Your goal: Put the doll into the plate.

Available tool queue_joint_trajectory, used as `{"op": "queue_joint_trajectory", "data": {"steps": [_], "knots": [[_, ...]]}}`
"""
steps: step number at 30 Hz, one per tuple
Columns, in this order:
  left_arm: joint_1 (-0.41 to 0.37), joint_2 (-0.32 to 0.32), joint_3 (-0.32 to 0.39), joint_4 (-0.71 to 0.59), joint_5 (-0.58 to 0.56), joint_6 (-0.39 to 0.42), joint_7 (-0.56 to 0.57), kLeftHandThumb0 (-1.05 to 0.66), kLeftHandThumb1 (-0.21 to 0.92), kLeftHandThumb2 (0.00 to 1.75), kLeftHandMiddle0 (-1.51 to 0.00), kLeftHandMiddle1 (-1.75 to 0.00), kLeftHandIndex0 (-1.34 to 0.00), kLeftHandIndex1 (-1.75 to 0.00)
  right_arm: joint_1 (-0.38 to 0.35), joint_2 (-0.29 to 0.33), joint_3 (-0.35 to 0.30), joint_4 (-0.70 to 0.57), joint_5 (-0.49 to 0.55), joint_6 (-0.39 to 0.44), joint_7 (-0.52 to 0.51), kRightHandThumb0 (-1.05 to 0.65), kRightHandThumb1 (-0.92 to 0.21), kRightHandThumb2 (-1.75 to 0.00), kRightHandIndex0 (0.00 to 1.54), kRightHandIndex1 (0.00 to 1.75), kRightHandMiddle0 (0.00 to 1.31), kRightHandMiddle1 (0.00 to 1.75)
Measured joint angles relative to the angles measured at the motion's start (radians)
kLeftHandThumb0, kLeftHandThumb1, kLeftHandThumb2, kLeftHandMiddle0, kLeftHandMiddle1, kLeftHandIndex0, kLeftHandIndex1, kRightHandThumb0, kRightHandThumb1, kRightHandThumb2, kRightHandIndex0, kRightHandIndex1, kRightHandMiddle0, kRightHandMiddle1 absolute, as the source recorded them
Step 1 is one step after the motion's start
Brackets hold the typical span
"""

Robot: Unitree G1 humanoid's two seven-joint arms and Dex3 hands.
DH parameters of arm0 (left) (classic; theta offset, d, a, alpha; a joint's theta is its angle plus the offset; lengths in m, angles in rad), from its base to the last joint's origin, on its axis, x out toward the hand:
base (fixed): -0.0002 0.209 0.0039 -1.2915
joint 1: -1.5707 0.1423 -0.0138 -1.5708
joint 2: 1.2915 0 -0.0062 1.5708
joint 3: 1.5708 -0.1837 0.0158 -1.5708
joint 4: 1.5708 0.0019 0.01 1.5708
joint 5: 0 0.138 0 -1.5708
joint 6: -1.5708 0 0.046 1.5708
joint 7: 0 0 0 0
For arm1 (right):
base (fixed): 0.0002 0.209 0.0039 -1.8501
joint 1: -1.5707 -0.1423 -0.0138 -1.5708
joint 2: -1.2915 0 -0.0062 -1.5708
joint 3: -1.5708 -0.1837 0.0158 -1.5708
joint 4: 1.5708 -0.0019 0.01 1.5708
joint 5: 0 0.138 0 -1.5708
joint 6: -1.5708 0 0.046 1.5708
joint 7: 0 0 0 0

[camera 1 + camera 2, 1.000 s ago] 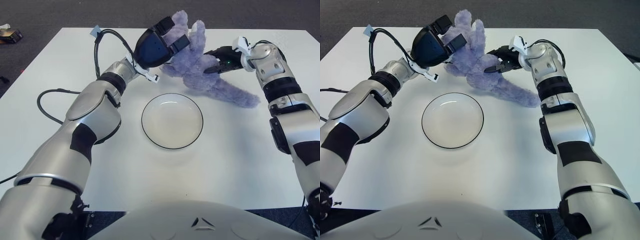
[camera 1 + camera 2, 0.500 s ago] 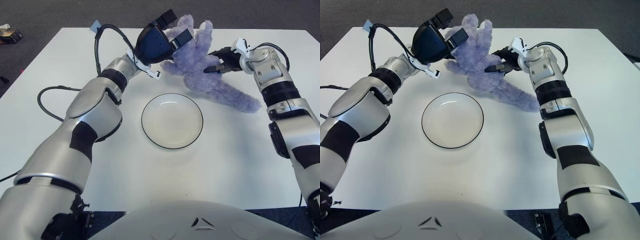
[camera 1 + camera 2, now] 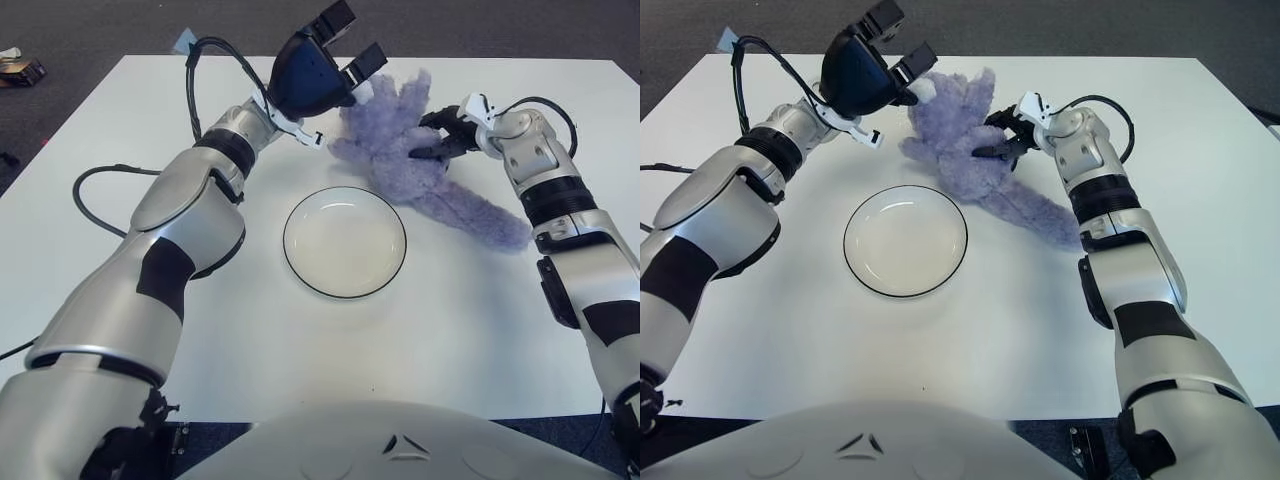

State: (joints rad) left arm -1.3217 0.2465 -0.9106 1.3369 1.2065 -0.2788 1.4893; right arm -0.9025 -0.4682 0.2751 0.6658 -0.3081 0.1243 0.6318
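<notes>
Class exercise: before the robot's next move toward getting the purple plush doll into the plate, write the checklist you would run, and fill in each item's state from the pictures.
1. Plate has nothing in it: ok.
2. Doll in the plate: not ok; it lies on the table beyond the plate's far right rim.
3. Left hand gripping the doll: not ok; fingers nearly closed but empty, at the doll's upper left edge.
4. Right hand gripping the doll: cannot tell; fingertips press into the fur.
5. Path from doll to plate free: ok.
6. Cable away from the plate: ok, far left.
</notes>
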Motion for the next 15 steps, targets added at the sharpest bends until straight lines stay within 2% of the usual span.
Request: {"op": "queue_joint_trajectory", "data": {"steps": [6,15], "knots": [[0.0,0.0,0.0,0.0,-0.004,0.0,0.0,0.02,0.89,0.0,-0.74,-1.75,-0.67,-1.75,0.03,-0.014,0.0,-0.03,-0.017,-0.053,-0.04,-0.02,-0.58,-0.69,0.96,1.75,0.76,1.75],[0.0,-0.001,0.0,-0.001,-0.011,-0.001,0.001,0.02,0.89,0.01,-0.74,-1.75,-0.67,-1.75,0.053,-0.02,-0.007,-0.056,-0.019,-0.069,-0.063,-0.02,-0.57,-0.74,0.95,1.75,0.74,1.75]]}}
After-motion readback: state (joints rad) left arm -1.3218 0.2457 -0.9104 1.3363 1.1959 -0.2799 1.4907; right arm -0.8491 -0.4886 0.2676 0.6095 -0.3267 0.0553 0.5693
